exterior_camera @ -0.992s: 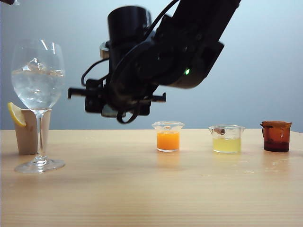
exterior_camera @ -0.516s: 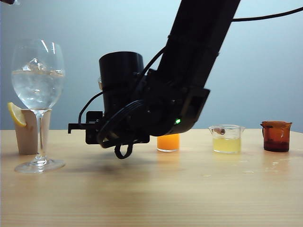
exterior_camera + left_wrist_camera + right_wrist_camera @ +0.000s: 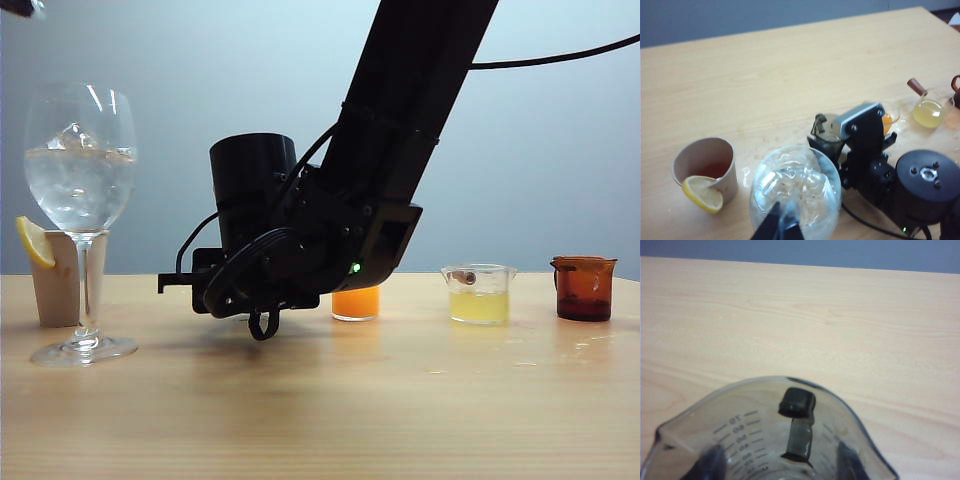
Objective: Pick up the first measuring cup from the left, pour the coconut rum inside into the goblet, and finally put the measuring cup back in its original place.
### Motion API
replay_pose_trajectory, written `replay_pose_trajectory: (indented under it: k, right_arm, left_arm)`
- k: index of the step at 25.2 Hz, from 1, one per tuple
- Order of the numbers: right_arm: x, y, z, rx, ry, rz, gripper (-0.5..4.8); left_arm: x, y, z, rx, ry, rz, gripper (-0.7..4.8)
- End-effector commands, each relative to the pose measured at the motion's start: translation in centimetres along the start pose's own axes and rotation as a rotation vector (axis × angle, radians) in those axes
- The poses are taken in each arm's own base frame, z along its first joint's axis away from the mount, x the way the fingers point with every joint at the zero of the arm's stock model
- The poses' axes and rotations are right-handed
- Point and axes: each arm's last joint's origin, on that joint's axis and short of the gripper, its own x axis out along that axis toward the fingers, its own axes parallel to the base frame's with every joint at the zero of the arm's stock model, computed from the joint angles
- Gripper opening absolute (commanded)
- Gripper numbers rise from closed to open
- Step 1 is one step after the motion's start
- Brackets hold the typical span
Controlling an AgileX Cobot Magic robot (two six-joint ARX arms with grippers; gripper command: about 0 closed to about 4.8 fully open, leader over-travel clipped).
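Observation:
My right gripper (image 3: 777, 465) is shut on the first measuring cup (image 3: 765, 435), a smoky grey cup with printed scale marks; a finger presses each side wall. The cup (image 3: 826, 134) hangs low over the table just left of the orange cup. In the exterior view the right gripper (image 3: 215, 290) and arm hide it. I cannot tell whether it touches the wood or holds any coconut rum. The goblet (image 3: 80, 160) stands at far left with ice and clear liquid. My left gripper (image 3: 782, 227) hovers over the goblet (image 3: 795, 192), fingers close together.
A beige cup (image 3: 58, 285) with a lemon wedge stands beside the goblet. Right of the arm are the orange cup (image 3: 356, 301), half hidden, a pale yellow cup (image 3: 479, 294) and an amber-brown cup (image 3: 583, 288). Small spilled drops mark the wood near the cups.
My right arm has come down from mid-height to just above the table, carrying the measuring cup. It now covers the top of the orange cup. The left gripper has not moved.

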Motion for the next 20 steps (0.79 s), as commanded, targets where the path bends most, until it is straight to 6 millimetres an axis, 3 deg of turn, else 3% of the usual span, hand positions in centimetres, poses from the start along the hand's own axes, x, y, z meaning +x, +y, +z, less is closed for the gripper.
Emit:
replay_pose_trajectory:
  k: [1,17,19,20]
  right_arm:
    - [0.31,-0.10,0.70,-0.025,-0.022,-0.002,1.56]
    - [0.50,-0.33,0.04,-0.013,0.010,0.007,1.58]
    - [0.68,-0.60,0.10,-0.011,0.009,0.002,1.85]
    - [0.72,-0.64,0.13,-0.009,0.007,0.007,2.35]
  left_arm:
    - [0.47,0.05,0.12,-0.003,0.005,-0.001,-0.03]
    - [0.72,0.07,0.09,-0.004,0.014,-0.004,-0.03]
    - [0.72,0.07,0.09,-0.005,0.014,-0.004,-0.03]
    - [0.72,0.07,0.09,-0.004,0.014,-0.004,-0.03]
